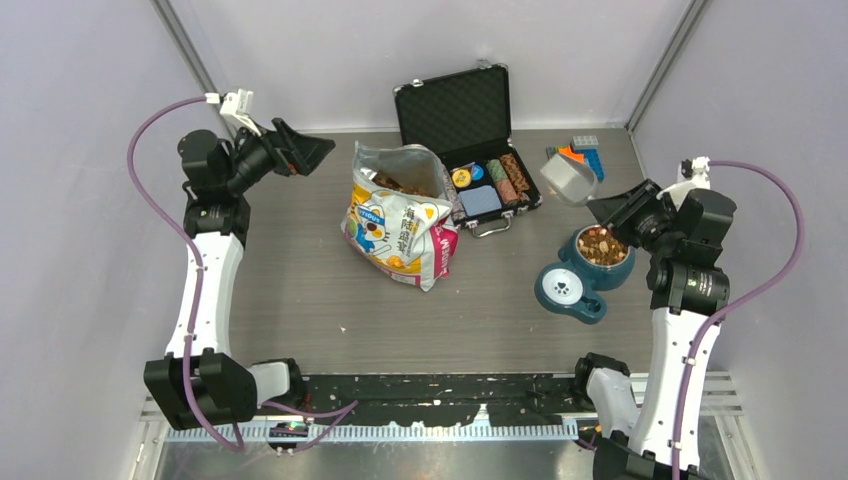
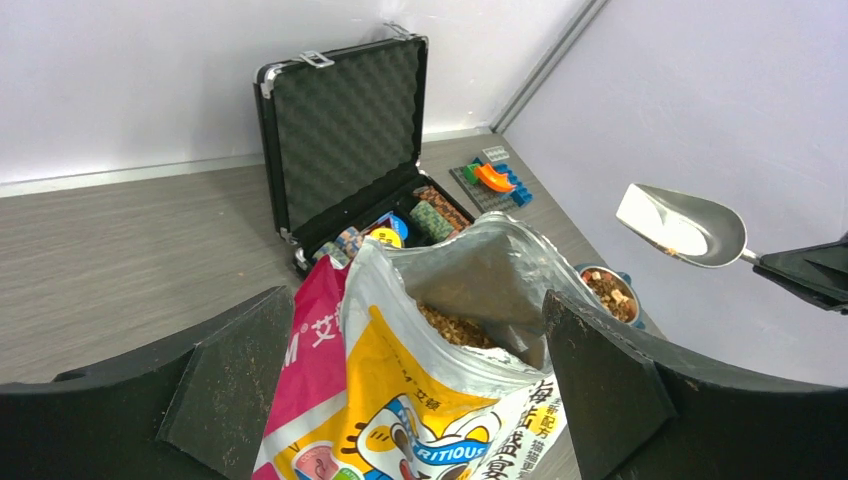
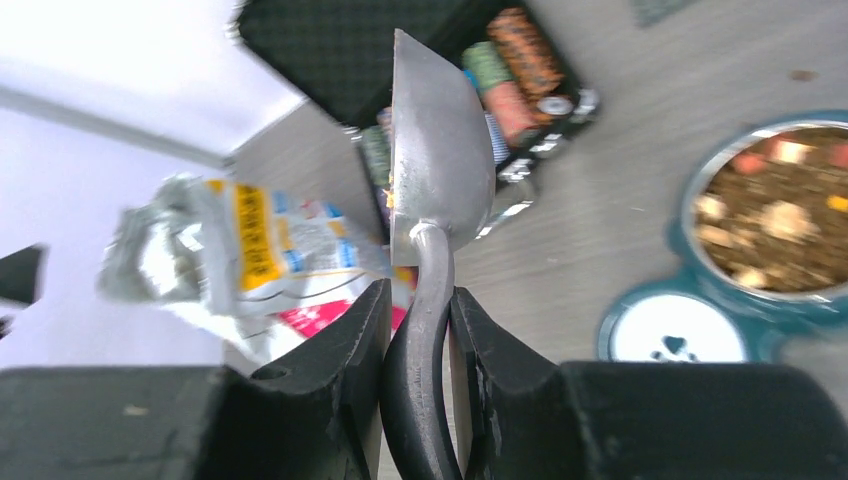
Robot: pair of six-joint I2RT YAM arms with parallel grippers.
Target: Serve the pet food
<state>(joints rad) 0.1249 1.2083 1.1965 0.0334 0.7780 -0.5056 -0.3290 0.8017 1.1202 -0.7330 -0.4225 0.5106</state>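
Mid-table: bag (image 1: pixel 400 215), pet food (image 2: pixel 455 325) inside. Just behind and to its right: open case (image 1: pixel 470 140), chips (image 1: pixel 505 178) in its tray. Right of the case, near the back wall: blocks (image 1: pixel 582 155). Right of the bag, nearer: bowl (image 1: pixel 545 286), more pet food in it. In the air between case and bowl: scoop (image 1: pixel 568 178), clamped in the right gripper (image 1: pixel 612 210).

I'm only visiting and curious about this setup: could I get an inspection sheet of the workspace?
Surface: grey wood-grain table.
Job's things: kibble fills the bowl; more in the open bag; scoop raised beside the case.
Clutter: open case with chips; blocks behind.
Grippers: left gripper open, empty, facing the bag; right gripper shut on the scoop handle.
Cables: purple cable looping off each arm.
Surroundings: plain walls.
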